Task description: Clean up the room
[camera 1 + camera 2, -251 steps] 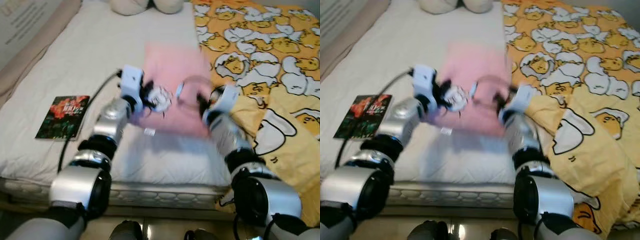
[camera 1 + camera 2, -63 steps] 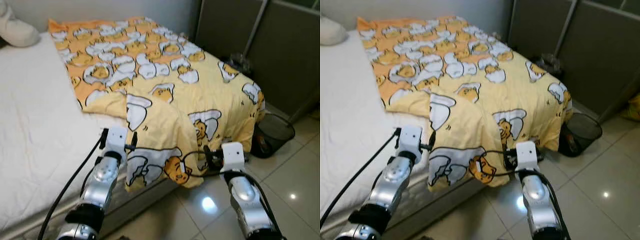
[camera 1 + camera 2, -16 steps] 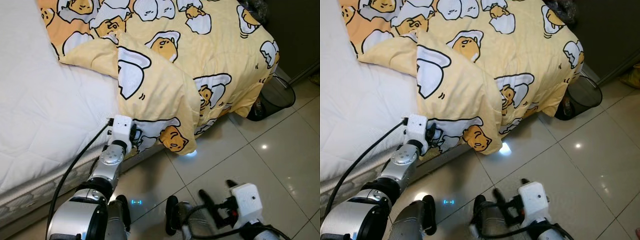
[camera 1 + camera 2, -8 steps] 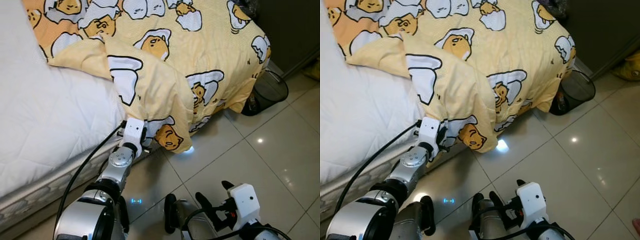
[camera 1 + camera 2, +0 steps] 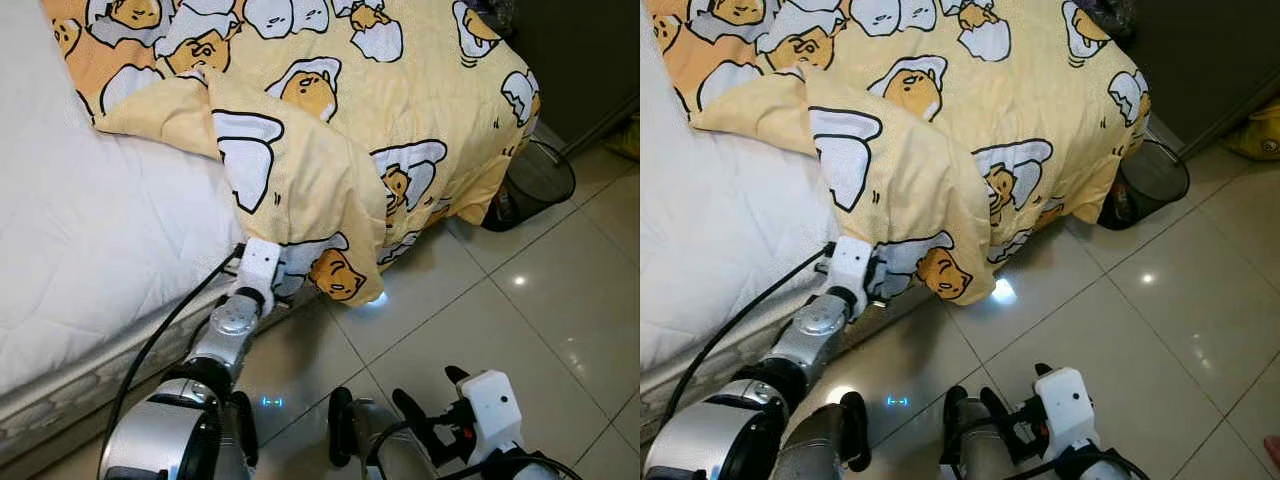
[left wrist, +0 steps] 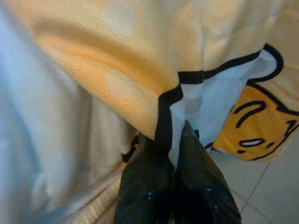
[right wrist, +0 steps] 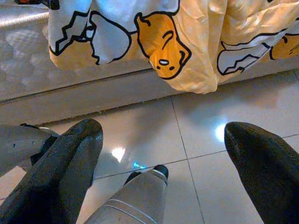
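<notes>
Left end effector (image 6: 174, 154) pinching the blanket (image 5: 330, 170) at the bed's (image 5: 90, 250) near edge.
Up close, its fingers clamp the hem — right end effector (image 7: 163, 154) hangs low over floor tiles (image 5: 500, 330), fingers wide apart.

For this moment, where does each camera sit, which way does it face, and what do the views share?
Left eye and right eye: on the head, looking down at the bed, the yellow blanket, the tiled floor, both arms.
Left wrist: on the left arm, facing the blanket hem; left tool pinches it.
Right wrist: low, facing the mattress side; right tool spread wide.
Shared: the blanket's hanging corner.
</notes>
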### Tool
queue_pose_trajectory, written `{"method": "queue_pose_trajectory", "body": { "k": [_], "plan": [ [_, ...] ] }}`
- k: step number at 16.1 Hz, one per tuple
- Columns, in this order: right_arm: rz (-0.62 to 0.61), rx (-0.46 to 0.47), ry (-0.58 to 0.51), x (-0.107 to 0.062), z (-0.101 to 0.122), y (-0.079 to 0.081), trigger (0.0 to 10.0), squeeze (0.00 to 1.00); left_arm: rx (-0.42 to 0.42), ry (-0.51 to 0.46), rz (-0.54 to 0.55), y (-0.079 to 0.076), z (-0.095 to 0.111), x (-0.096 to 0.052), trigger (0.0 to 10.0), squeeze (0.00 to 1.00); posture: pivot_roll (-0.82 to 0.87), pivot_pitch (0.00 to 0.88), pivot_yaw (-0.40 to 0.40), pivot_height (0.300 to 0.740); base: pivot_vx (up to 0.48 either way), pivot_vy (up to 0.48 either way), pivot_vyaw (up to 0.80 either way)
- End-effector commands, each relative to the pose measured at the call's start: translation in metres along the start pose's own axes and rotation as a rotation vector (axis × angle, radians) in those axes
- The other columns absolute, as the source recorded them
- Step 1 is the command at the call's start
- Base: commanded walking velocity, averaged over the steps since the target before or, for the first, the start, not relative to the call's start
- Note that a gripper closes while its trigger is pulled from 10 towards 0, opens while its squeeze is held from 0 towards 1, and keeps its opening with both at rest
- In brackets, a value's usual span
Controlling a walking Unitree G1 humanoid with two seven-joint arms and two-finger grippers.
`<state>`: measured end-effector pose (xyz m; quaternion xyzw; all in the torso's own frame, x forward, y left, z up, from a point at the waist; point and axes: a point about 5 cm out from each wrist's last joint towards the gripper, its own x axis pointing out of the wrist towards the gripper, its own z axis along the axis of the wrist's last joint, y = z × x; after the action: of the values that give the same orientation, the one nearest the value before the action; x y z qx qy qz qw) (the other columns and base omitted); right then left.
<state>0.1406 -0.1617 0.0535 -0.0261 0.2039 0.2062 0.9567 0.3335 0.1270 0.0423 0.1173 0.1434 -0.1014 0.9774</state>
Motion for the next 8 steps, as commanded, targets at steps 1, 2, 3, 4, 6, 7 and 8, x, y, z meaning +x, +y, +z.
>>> {"method": "queue_pose_trajectory", "body": {
  "k": [1,2,3,4,6,7,8],
  "plan": [
    [0.003,0.018,0.039,-0.0030,-0.0077,-0.0002,10.0,0.00,0.020,0.019,-0.022,-0.0054,-0.0056,-0.0018,10.0,0.00,-0.22,0.308,-0.116,0.727,0.000,0.000,0.00],
    [0.003,0.019,0.038,-0.0022,-0.0076,-0.0002,10.0,0.00,0.019,0.023,-0.032,-0.0057,-0.0067,-0.0022,10.0,0.00,-0.22,0.306,-0.115,0.727,0.000,0.000,0.00],
    [0.004,0.019,0.038,-0.0015,-0.0076,-0.0001,10.0,0.00,0.025,0.029,-0.033,-0.0054,-0.0081,-0.0027,10.0,0.00,-0.21,0.306,-0.113,0.727,0.000,0.000,0.00],
    [0.005,0.020,0.038,-0.0006,-0.0079,0.0001,10.0,0.00,0.007,0.031,-0.031,-0.0041,-0.0105,-0.0039,10.0,0.00,-0.21,0.306,-0.112,0.727,-0.420,0.000,0.00],
    [0.007,0.021,0.040,0.0000,-0.0086,0.0005,10.0,0.00,-0.021,0.036,-0.016,-0.0013,-0.0122,-0.0047,10.0,0.00,-0.21,0.305,-0.112,0.727,-0.480,0.000,0.00],
    [0.008,0.020,0.042,0.0002,-0.0089,0.0004,10.0,0.00,-0.027,0.038,-0.013,-0.0005,-0.0136,-0.0053,10.0,0.00,-0.21,0.305,-0.111,0.727,-0.480,0.000,0.00],
    [0.008,0.020,0.043,0.0006,-0.0091,0.0002,10.0,0.00,-0.027,0.044,-0.011,-0.0003,-0.0153,-0.0060,10.0,0.00,-0.21,0.305,-0.112,0.727,-0.480,0.000,0.00]
  ]
}}
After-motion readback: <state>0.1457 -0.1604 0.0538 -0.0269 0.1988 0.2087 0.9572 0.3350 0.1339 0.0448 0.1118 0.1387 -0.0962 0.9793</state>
